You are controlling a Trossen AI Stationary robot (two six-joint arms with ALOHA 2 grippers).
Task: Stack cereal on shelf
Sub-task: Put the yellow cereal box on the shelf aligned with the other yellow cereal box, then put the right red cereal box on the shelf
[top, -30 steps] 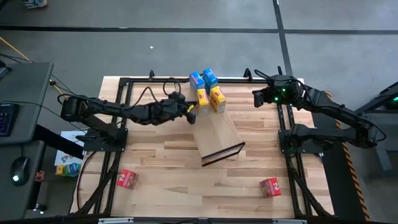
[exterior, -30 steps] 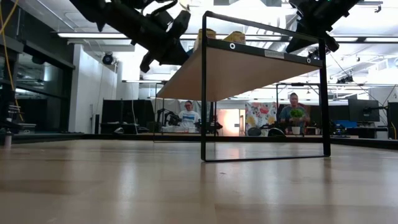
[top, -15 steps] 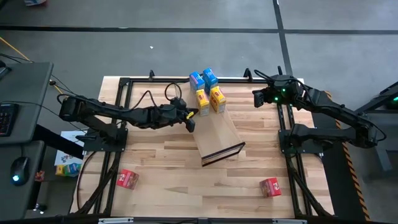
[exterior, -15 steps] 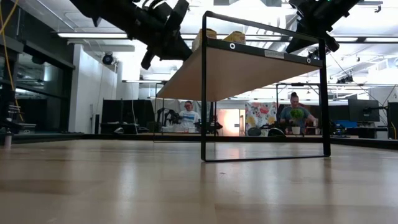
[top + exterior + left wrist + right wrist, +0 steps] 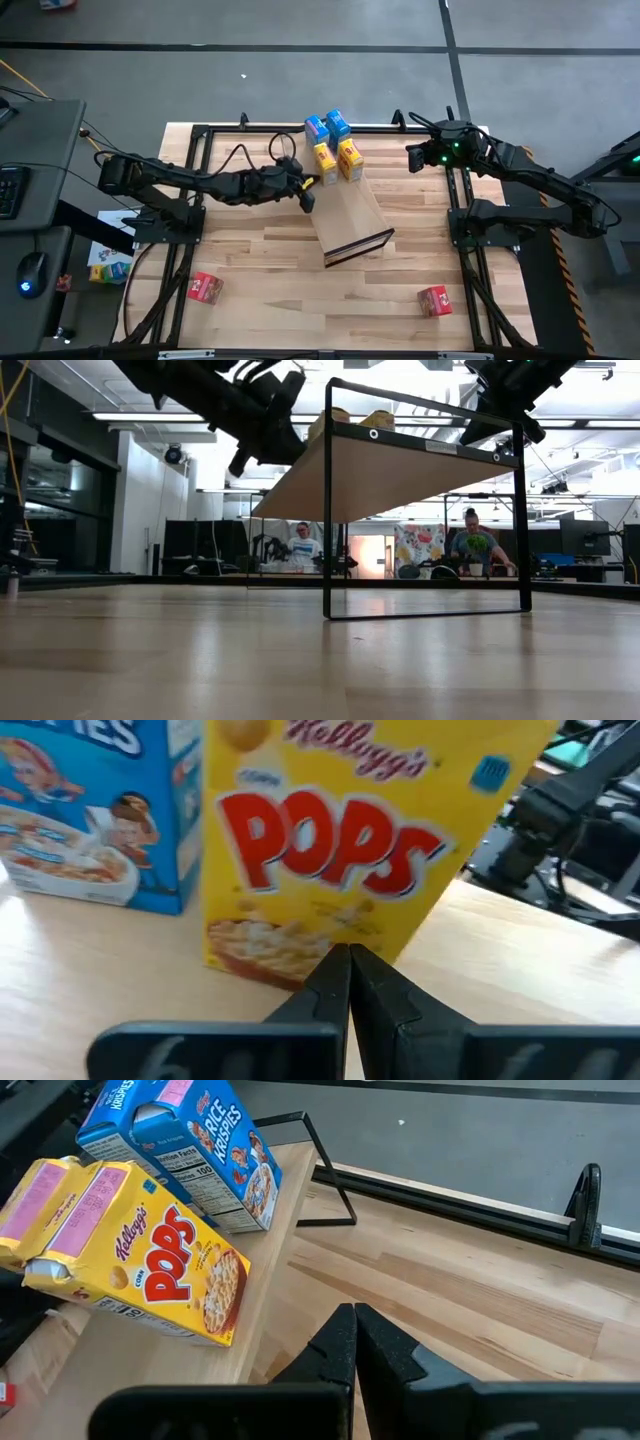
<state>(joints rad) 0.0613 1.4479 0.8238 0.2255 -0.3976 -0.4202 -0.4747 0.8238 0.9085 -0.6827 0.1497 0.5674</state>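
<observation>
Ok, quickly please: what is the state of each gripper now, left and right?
Left gripper: closed, holding nothing, just in front of the yellow cereal box on the shelf.
Right gripper: closed, empty, beside the shelf.

Two dark, slender jointed arms trailing black cables; right arm (image 5: pixel 520 175) shows small green lights near its wrist

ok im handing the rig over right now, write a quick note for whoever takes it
Left pincer: shut, empty, at the shelf's left edge beside the yellow boxes.
Right pincer: shut, empty, waiting at the table's far right.
Done: two blue boxes and two yellow boxes stand at the shelf's far end.
Left: two red boxes on the table, one near left, one near right. Both still need shelving.
</observation>
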